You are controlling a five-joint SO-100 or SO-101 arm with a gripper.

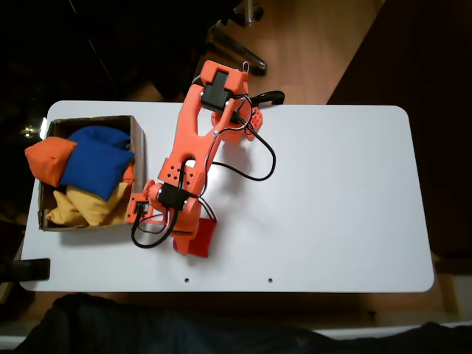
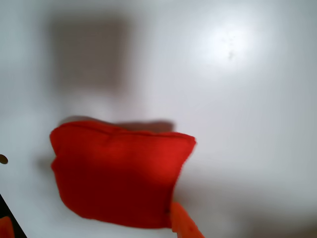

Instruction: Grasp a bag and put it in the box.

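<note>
We see our claw (image 1: 193, 240) open at the red bag (image 1: 203, 240), which lies on the white worktop (image 1: 332, 192), right of the box (image 1: 138, 140) in the fixed view.

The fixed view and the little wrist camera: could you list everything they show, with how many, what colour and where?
table: one, white, fills most of the fixed view.
box: one, brown cardboard, at the table's left end in the fixed view.
blue beanbag: two, on top of the pile in the box.
orange beanbag: at least two, one hanging over the box's left wall, one under the blue.
yellow beanbag: at least one, low in the box.
bag: one, red, at the end effector near the table's front edge.
chair base: one, metal, on the wood floor beyond the table.
arm: one, orange, with black cables.
end effector: one, orange, at the bag, open.
</note>
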